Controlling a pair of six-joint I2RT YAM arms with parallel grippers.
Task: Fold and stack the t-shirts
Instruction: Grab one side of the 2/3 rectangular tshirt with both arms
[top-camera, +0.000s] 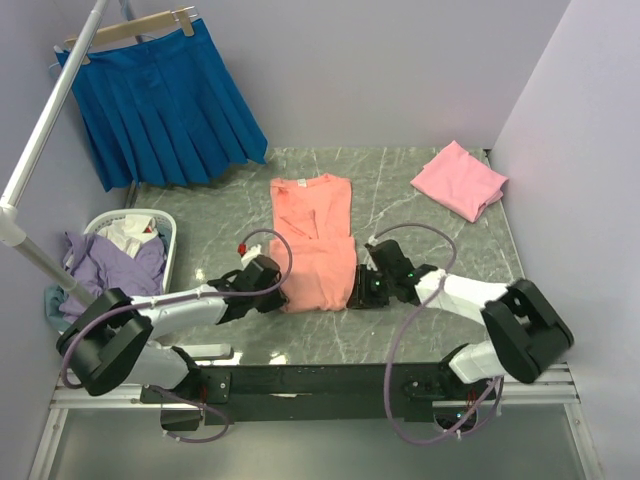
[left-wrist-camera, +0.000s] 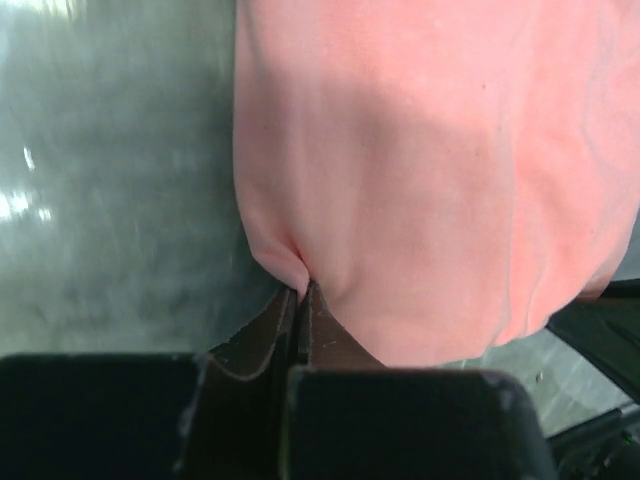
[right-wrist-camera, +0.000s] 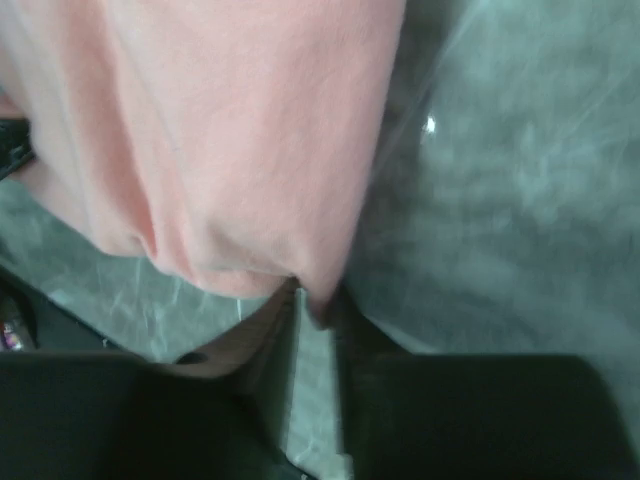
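Left arm (top-camera: 180, 308), right arm (top-camera: 465, 292): white links, bulky black joints. Lilac cables (top-camera: 404, 340) loop from both. Left hand (top-camera: 283, 297), right hand (top-camera: 357, 297) black.

Centre: salmon tee (top-camera: 312, 235) flat; far right: pink tee (top-camera: 460, 180) folded.

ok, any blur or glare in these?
Top view: sharp, evenly lit. Left wrist: table smeared with glare spots at left, salmon tee crisp, part shadowed. Right wrist: soft overall, fingers out of focus, one glint on table.

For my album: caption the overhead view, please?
Left pincer pinches and right pincer releases near corners of the salmon t-shirt.
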